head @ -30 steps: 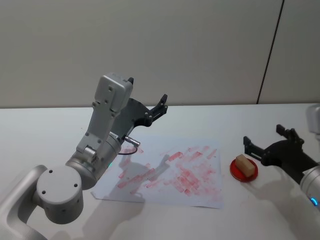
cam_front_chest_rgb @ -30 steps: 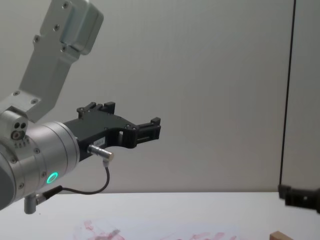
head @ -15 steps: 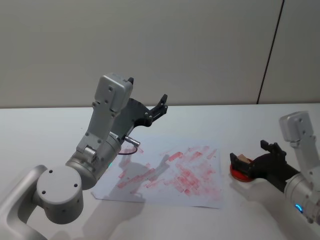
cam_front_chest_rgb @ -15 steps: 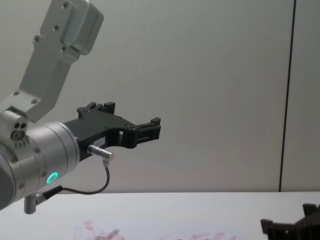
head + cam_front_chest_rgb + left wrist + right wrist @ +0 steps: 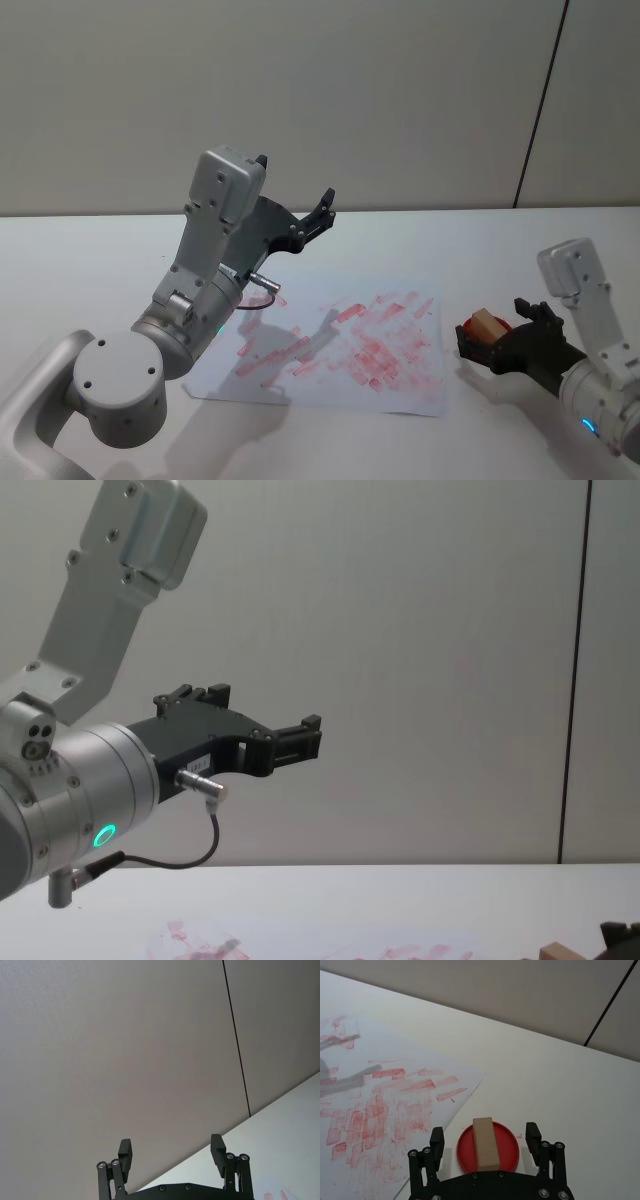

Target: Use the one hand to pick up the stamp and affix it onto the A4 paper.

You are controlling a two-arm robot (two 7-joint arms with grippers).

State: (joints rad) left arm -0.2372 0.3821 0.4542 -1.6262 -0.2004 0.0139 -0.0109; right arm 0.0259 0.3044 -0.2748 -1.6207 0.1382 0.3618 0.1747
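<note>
The stamp [image 5: 486, 1144], a tan wooden block, lies on a round red ink pad [image 5: 465, 1149] to the right of the A4 paper [image 5: 380, 1085]. My right gripper [image 5: 485, 1136] is open, with one finger on each side of the stamp and not touching it. In the head view the stamp [image 5: 487, 323] sits between the right gripper's fingers [image 5: 466, 341], beside the red-smeared A4 paper [image 5: 340, 340]. My left gripper [image 5: 325, 205] hangs open, raised high over the paper's far left side; its wrist view shows the left gripper [image 5: 171, 1150] against the wall.
The white table [image 5: 90, 260] runs out on all sides of the paper. A grey wall with a dark seam [image 5: 540, 100] stands behind it. My left arm's boxy link [image 5: 225, 190] and looped cable [image 5: 190, 855] rise over the paper's left part.
My right gripper has come in from the right of the ink pad and dropped toward it, so its open fingers now flank the stamp. The left arm has not moved.
</note>
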